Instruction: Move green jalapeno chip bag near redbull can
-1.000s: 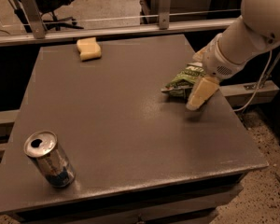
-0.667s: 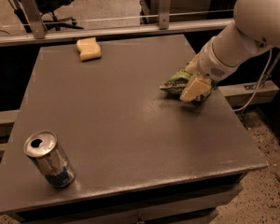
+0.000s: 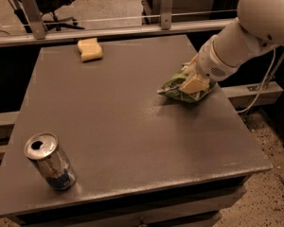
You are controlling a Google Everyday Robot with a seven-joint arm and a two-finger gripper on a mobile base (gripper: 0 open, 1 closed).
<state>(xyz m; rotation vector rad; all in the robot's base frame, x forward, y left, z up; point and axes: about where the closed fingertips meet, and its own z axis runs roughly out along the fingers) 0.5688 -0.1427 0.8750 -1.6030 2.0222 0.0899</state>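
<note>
Jaws of the cream-fingered gripper (image 3: 195, 83) pinch the crinkled green foil chip bag (image 3: 174, 90), which lies by the grey table's (image 3: 123, 122) right edge. The slim silver-and-blue drink can (image 3: 50, 161) stands upright at the near-left corner, well apart.

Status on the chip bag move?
Gripper down on green jalapeno chip bag, right side of table. Redbull can upright at front-left corner, far from bag. Sponge at back, off the direct path.
</note>
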